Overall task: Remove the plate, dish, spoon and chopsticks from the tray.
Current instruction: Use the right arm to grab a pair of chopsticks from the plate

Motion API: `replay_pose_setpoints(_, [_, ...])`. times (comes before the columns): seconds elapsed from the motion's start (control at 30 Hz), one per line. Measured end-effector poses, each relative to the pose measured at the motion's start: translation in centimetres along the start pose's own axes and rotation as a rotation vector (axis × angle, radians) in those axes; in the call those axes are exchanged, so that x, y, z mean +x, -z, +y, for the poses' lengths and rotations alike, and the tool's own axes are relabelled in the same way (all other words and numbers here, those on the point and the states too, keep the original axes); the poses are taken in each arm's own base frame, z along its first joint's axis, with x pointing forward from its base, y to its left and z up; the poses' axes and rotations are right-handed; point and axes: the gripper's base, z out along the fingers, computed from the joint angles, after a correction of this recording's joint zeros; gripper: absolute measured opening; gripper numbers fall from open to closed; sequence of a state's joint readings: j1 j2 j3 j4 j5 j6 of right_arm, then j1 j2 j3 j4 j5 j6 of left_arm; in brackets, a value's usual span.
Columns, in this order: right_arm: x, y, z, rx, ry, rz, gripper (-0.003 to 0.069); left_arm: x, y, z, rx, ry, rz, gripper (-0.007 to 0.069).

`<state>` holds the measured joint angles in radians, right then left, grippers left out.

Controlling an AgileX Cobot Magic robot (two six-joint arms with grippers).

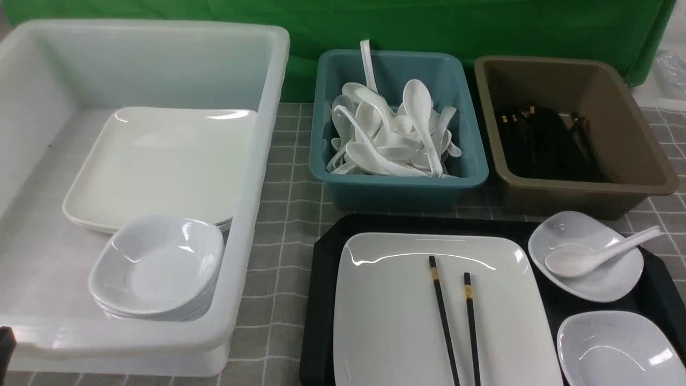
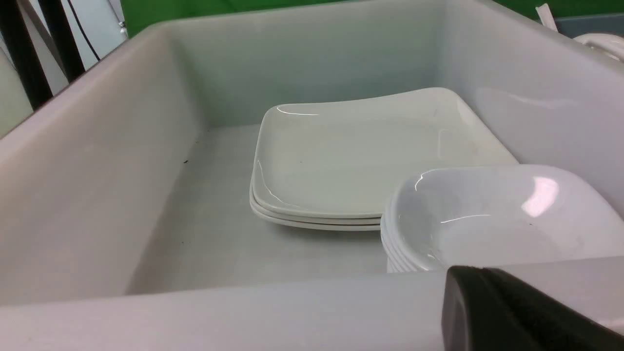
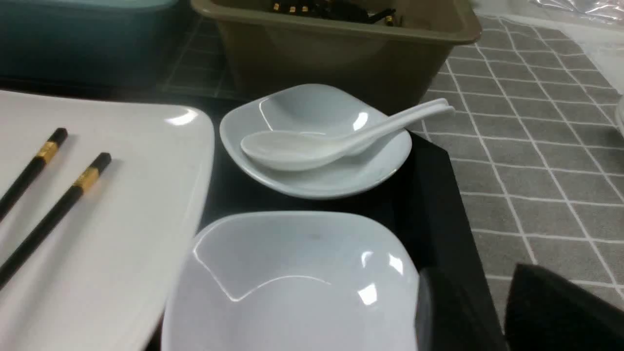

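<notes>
The black tray holds the large white plate, and the two black chopsticks lie side by side on it. At the tray's right, the spoon rests in the far dish, and a second dish sits nearer. My right gripper is open over the tray's right rim, one finger beside the near dish, nothing between the fingers. My left gripper is shut and empty, just outside the white tub's near wall.
A big white tub on the left holds stacked plates and stacked small dishes. Behind the tray stand a teal bin full of spoons and a brown bin with chopsticks. A grey checked cloth covers the table.
</notes>
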<state>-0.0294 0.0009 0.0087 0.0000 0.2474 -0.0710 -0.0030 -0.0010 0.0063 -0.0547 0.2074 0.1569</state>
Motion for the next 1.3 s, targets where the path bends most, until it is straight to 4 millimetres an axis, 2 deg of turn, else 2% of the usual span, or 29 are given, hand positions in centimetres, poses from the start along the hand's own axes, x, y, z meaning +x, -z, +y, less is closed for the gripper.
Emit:
replay_pose_setpoints(0.83, [0.0,0.0,0.0,0.000,0.000,0.000,0.0239,-0.2,0.0,0.0,-0.003,0.008,-0.029,0.0004])
replay_pose_setpoints(0.97, [0.0,0.0,0.0,0.000,0.010,0.000,0.0239,-1.7,0.2,0.2,0.012,0.400,-0.198,0.0004])
replay_pose_setpoints(1.07, [0.0,0.0,0.0,0.000,0.024,0.000,0.0239,-2.4,0.3,0.7,0.006,0.577,-0.285,0.0004])
replay_pose_setpoints(1.23, [0.0,0.0,0.0,0.000,0.026,-0.002,0.0239,-3.2,0.7,1.3,-0.016,0.672,-0.397,0.0004])
replay_pose_setpoints(1.3, [-0.4,0.0,0.0,-0.005,-0.045,-0.047,0.0239,-3.8,1.0,1.7,-0.030,0.722,-0.486,0.0004])
